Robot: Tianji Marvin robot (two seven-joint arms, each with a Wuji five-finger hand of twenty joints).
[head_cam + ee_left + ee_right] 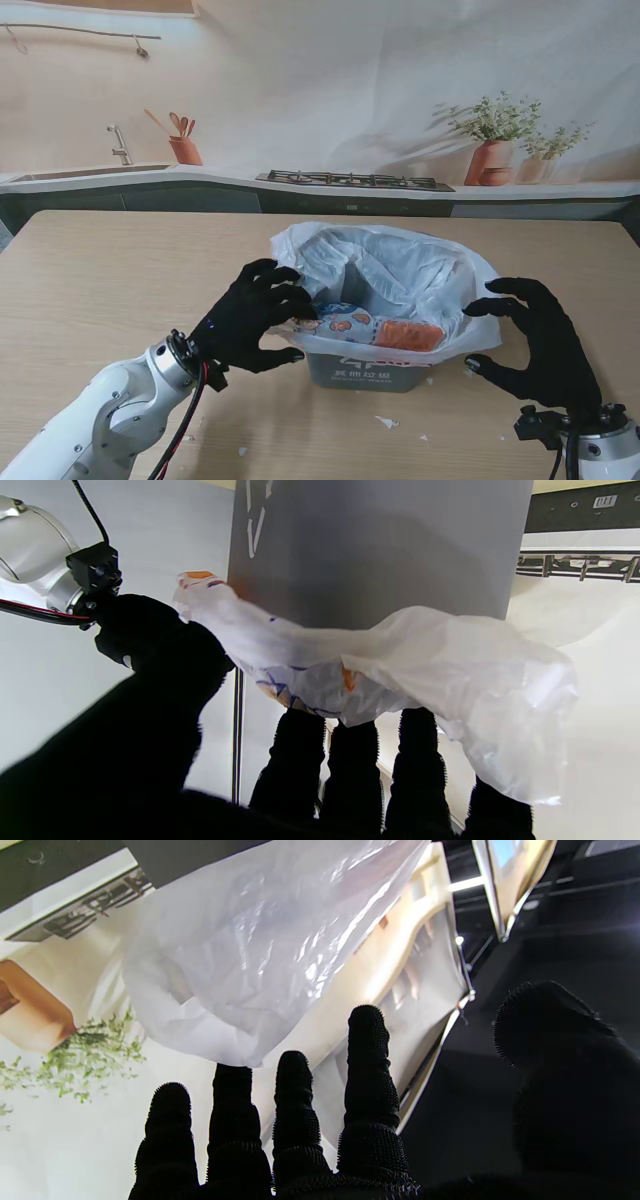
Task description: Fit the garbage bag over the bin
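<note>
Bin [365, 372]: grey, standing on the wooden table [100, 280], near the edge on my side; printed wrappers lie inside it.
Garbage bag [400, 262]: white, translucent, draped over the bin's mouth, its rim bunched and hanging loose outside the bin walls.
Left hand [250, 318]: at the bin's left side, fingers [350, 760] pressed against the bag's folded edge; a firm hold cannot be confirmed.
Right hand [540, 345]: just right of the bin, fingers spread wide, gripping nothing, fingertips close to the bag's overhang.
Debris: small white scraps [386, 422] on the table, on my side of the bin.
</note>
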